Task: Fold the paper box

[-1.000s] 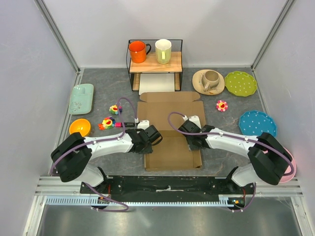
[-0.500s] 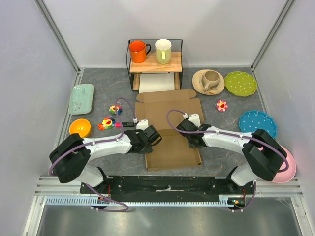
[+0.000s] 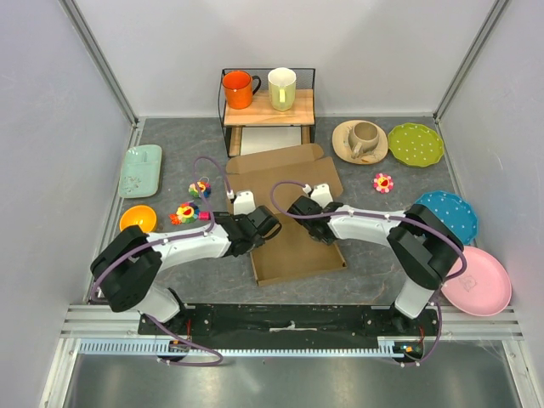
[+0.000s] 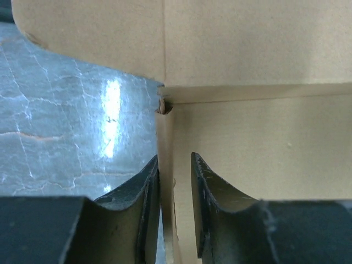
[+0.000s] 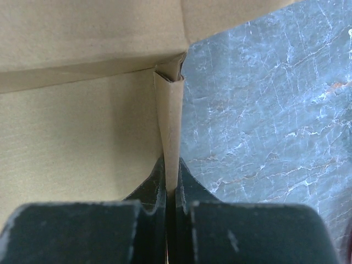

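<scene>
Cardboard is clamped hard in the right gripper (image 5: 170,165): its black fingers (image 5: 147,190) press together on the upright right side wall of the paper box (image 5: 77,126), a little short of the wall's far corner, with no gap on either side. The left gripper (image 4: 175,159) straddles the left side wall with its jaws parted. The wall leans against one finger and a clear gap separates it from the other, so this hold is loose, not squeezed

The box sits in the middle of the grey table (image 3: 374,272), between the two arms, turned slightly so its near edge slants. Its base lies flat, both side walls are raised, and the far panel with its flaps lifts from the crease just behind the grippers, towards the wire shelf (image 3: 268,110)

On the shelf stand an orange mug (image 3: 239,88) and a pale mug (image 3: 282,87), with a white tray (image 3: 270,138) underneath. Right of the box are a beige cup on a saucer (image 3: 365,136), a green plate (image 3: 416,144), a flower toy (image 3: 383,182), a blue plate (image 3: 450,208) and a pink plate (image 3: 478,280). Left of it are a mint dish (image 3: 140,170), an orange bowl (image 3: 138,219) and two more flower toys (image 3: 186,212), all well apart from the box
</scene>
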You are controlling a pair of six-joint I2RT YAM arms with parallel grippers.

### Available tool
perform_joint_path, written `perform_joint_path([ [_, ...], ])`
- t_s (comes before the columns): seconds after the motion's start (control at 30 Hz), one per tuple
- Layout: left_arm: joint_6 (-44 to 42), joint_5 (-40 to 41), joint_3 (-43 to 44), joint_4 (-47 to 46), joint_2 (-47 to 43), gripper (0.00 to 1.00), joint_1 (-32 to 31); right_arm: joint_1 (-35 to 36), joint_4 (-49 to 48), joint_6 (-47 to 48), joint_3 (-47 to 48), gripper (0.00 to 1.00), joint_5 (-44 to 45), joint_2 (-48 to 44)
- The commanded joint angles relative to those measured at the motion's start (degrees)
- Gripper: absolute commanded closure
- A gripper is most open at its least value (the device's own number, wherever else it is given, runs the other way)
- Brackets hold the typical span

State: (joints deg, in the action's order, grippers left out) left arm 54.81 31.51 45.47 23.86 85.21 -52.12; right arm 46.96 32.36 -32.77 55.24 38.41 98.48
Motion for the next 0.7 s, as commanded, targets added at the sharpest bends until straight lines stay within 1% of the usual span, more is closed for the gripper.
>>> perform_joint_path([
  [0.0, -2.6, 4.0, 2.7, -4.7, 2.8, 0.67, 2.2, -0.4, -0.5, -0.8, 1.9, 0.90, 3.5, 0.5],
  [0.03, -2.9, 3.8, 2.8, -4.7, 3.0, 0.67, 2.4, -0.4, -0.5, -0.8, 1.9, 0.82, 2.4, -0.6],
  [0.07, -3.1, 3.7, 2.9, -4.5, 2.9, 0.67, 2.4, -0.4, -0.3, -0.9, 1.9, 0.68, 1.9, -1.4],
  [0.13, -3.0, 3.7, 2.3, -4.4, 2.7, 0.68, 2.4, -0.4, 0.6, -0.9, 2.1, 0.58, 1.7, -3.6],
  [0.17, -3.0, 3.8, 2.2, -4.6, 2.7, 0.68, 2.4, -0.4, 0.9, -0.8, 2.2, 0.51, 1.8, -4.3],
  [0.27, -2.8, 3.6, 1.7, -4.5, 2.8, 0.68, 2.4, -0.4, 2.5, -0.5, 2.7, 0.44, 0.7, -6.4],
  [0.33, -2.7, 3.3, 1.8, -4.5, 2.8, 0.68, 2.4, -0.5, 3.1, -0.4, 2.2, 0.43, -0.4, -7.6],
  [0.43, -2.5, 3.2, 1.7, -4.5, 2.5, 0.69, 2.4, -0.4, 3.8, -1.1, 0.2, 0.43, -2.7, -8.9],
  [0.53, -2.4, 3.3, 1.5, -4.5, 1.9, 0.69, 2.3, -0.5, 3.9, -1.8, -2.4, 0.46, -4.2, -9.6],
  [0.57, -2.3, 3.4, 1.4, -4.5, 1.9, 0.69, 2.4, -0.4, 3.9, -2.0, -3.0, 0.50, -4.5, -9.5],
  [0.63, -2.2, 3.4, 1.2, -4.4, 1.7, 0.69, 2.4, -0.5, 3.9, -2.4, -4.4, 0.54, -5.4, -9.6],
  [0.67, -2.0, 3.3, 1.1, -4.5, 1.6, 0.69, 2.4, -0.4, 3.9, -2.7, -4.9, 0.58, -5.9, -9.7],
])
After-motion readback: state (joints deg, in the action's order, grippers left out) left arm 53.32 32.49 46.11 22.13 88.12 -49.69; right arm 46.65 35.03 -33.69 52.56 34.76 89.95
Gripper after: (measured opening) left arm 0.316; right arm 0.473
